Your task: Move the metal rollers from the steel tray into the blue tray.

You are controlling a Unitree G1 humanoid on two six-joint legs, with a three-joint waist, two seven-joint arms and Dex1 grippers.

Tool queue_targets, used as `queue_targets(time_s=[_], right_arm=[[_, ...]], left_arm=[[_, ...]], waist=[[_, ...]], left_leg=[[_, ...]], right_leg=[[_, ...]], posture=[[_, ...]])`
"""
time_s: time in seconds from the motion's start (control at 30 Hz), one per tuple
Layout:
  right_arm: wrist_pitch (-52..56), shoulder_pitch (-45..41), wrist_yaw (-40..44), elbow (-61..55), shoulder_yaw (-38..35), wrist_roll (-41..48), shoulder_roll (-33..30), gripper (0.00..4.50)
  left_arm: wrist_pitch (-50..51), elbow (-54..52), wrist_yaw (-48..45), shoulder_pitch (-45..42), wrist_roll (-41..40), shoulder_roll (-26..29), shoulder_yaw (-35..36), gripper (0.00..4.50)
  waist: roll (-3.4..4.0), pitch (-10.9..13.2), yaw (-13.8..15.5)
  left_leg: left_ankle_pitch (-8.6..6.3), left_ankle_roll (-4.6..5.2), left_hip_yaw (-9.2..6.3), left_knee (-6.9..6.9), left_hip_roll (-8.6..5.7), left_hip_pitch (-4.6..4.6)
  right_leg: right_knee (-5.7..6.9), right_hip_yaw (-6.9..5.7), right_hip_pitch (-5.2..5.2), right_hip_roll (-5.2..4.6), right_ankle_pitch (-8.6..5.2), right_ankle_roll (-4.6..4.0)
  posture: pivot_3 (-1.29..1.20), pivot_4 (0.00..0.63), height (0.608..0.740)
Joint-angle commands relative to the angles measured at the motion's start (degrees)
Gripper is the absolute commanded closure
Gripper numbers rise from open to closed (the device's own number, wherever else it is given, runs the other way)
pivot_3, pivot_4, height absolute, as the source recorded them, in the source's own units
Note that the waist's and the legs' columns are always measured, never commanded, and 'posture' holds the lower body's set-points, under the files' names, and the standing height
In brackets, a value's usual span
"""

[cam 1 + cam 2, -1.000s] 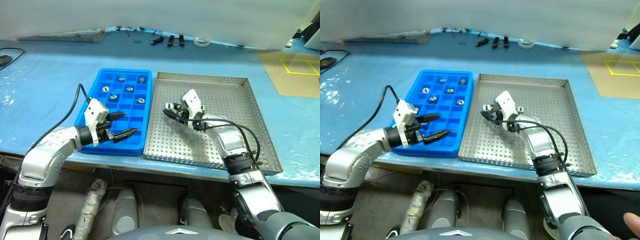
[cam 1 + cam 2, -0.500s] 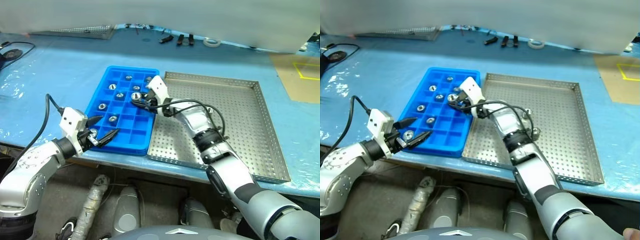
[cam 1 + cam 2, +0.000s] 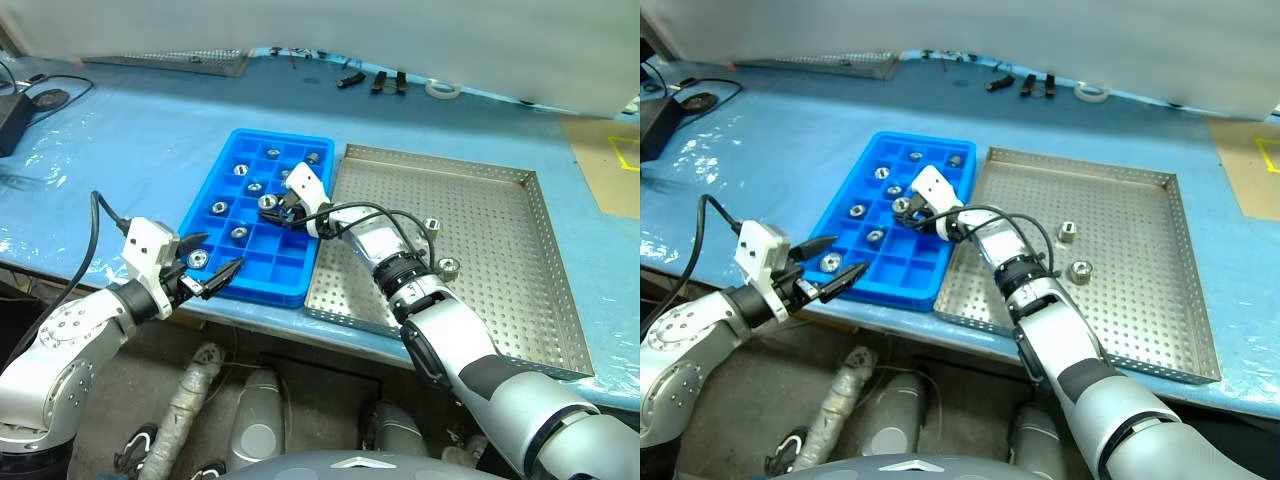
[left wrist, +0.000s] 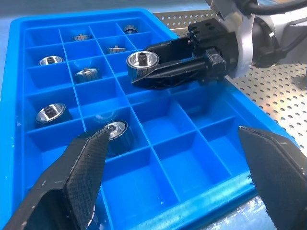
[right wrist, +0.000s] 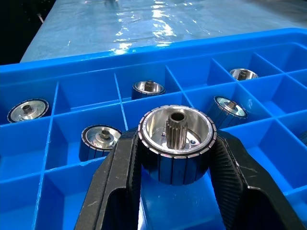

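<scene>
The right gripper (image 5: 175,165) has its fingers closed around one metal roller (image 5: 176,135), just above a middle compartment of the blue tray (image 3: 225,175). The left gripper (image 4: 175,170) is wide open and empty, near the tray's front edge. Two rollers (image 3: 1068,233) lie on the steel tray (image 3: 500,300).

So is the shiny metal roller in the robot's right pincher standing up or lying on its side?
Standing up. The shiny metal roller sits between the right gripper's black fingers, open face and centre stub upward, over the blue plastic tray.
</scene>
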Motion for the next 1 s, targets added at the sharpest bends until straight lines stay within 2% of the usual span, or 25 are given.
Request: queue_targets(time_s=[0.03,0.17,0.2,0.53,0.67,0.77,0.87,1.0], right_arm=[[-1.39,-1.67,-1.11,0.04,-1.62,0.09,0.2,1.55],[-1.23,-2.11,-1.57,0.18,-2.53,0.27,-0.01,0.21],[-1.16,-2.1,-1.52,-0.04,-2.78,0.35,-0.12,0.04],[0.67,-1.3,-0.6,-5.59,-5.5,1.77,-2.54,0.04],[3.24,1.59,-1.61,-12.71,-6.9,1.78,-6.89,0.04],[7.31,4.78,-6.65,-19.34,-9.29,0.76,-11.52,0.04],[11.71,8.6,-7.55,-26.62,-11.67,2.44,-15.32,0.04],[16.96,13.52,-9.88,-35.61,-14.29,3.11,-19.12,0.04]], left_arm=[[2.01,-3.31,1.3,-2.35,-2.27,0.91,-0.19,0.0],[4.42,-3.92,2.18,-4.42,-3.98,1.57,-0.2,0.0],[4.83,-3.93,2.28,-4.81,-4.32,1.74,-0.23,0.0],[5.03,-0.64,0.71,-8.6,-4.86,2.18,-3.11,0.0],[2.37,4.73,-2.9,-12.54,-2.95,1.8,-7.19,0.0],[-0.52,10.35,-6.66,-16.71,-0.94,0.86,-11.21,0.0],[-3.4,15.49,-10.13,-20.24,1.06,-0.39,-14.69,0.0],[-6.69,21.06,-14.56,-24.07,3.3,-2.37,-18.38,0.0]], waist=[[0.0,0.0,-0.03],[-0.02,-0.01,-0.02],[-0.02,-0.01,-0.1],[-0.02,-0.01,-0.28],[-0.04,-0.01,-0.36],[-0.06,-0.03,-0.62],[-0.07,-0.03,-1.74],[-0.08,-0.02,-4.65]], left_leg=[[0.0,0.0,0.0,0.01,0.0,0.0],[0.01,-0.02,0.0,0.06,-0.01,-0.04],[0.02,-0.02,0.0,0.06,-0.01,-0.04],[0.07,-0.11,0.0,0.08,0.0,-0.02],[0.14,-0.22,0.0,0.13,0.0,-0.02],[0.28,-0.45,0.01,0.22,-0.02,0.03],[0.3,-0.47,0.02,0.34,-0.09,0.02],[0.29,-0.47,0.06,0.45,-0.11,0.06]], right_leg=[[0.0,0.0,0.0,0.0,0.0,0.0],[-0.02,-0.03,0.0,0.01,0.0,0.0],[-0.03,-0.03,0.0,0.02,0.0,0.0],[-0.01,-0.03,0.01,0.03,0.01,0.01],[0.01,-0.03,0.06,0.03,0.02,0.03],[0.01,-0.01,0.17,0.03,0.04,0.06],[0.0,0.0,0.27,0.02,0.16,0.27],[0.0,0.02,0.28,0.04,0.28,0.46]], posture=[[0.48,0.15,0.74],[0.46,0.15,0.74],[0.46,0.15,0.74],[0.36,0.15,0.74],[0.27,0.15,0.74],[0.2,0.15,0.74],[0.11,0.15,0.74],[0.01,0.15,0.74]])
